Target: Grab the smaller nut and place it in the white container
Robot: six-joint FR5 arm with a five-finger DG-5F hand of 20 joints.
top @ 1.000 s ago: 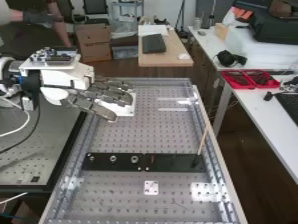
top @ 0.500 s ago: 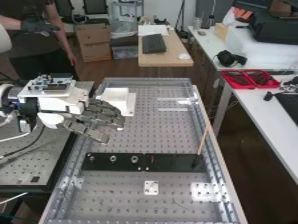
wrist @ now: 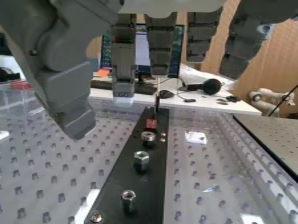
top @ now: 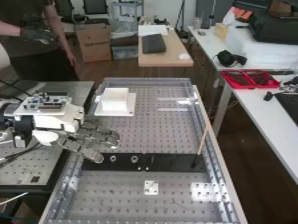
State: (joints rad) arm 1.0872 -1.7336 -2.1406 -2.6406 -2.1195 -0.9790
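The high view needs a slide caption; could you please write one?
Hand at one end of the black bar, larger nut nearby, white container beyond.

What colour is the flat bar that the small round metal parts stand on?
The flat bar is black; it shows best in the wrist view.

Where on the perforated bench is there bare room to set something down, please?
Between the white container and the black bar, right of the hand in the high view. Crowded: by the smaller nut, larger nut and bearing.
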